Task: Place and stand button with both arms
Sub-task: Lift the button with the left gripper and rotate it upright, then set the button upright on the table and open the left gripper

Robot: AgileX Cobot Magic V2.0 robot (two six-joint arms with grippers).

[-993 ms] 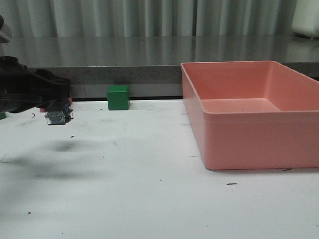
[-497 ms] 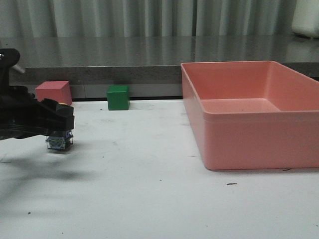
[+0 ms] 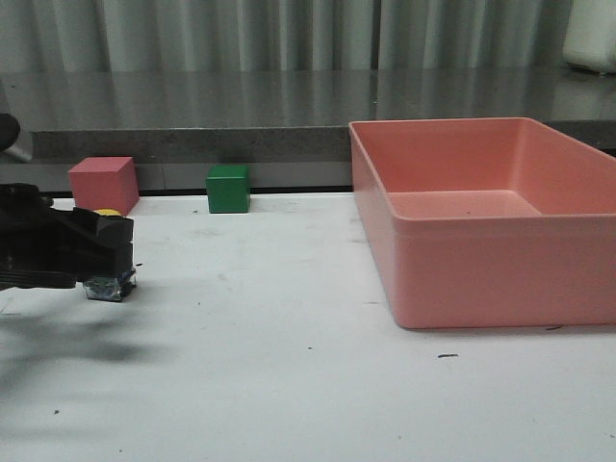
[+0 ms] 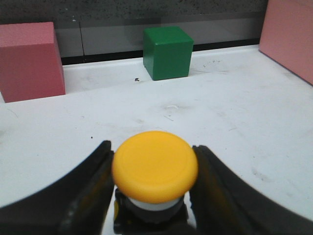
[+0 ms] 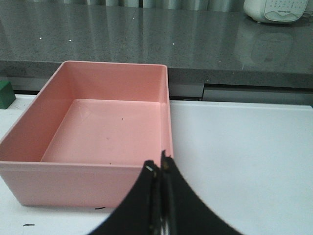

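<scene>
The button has a yellow mushroom cap (image 4: pixel 155 165) on a dark blocky base (image 3: pixel 109 286). It stands upright at the left of the white table (image 3: pixel 289 385), and its base rests on or just above the surface. My left gripper (image 3: pixel 111 241) is opening around it, with one black finger (image 4: pixel 93 181) on each side of the cap. In the left wrist view the left gripper (image 4: pixel 151 146) opens around the cap. My right gripper (image 5: pixel 160 169) is shut and empty, above the near rim of the pink bin (image 5: pixel 83 171). It is out of the front view.
A red cube (image 3: pixel 103 183) and a green cube (image 3: pixel 228 188) stand at the table's back edge, just behind the button. The large pink bin (image 3: pixel 481 260) fills the right side. A grey counter ledge (image 3: pixel 241 140) runs behind the table.
My left gripper has come down with the button, from well above the table to the table surface. The red cube behind it has come into view.
</scene>
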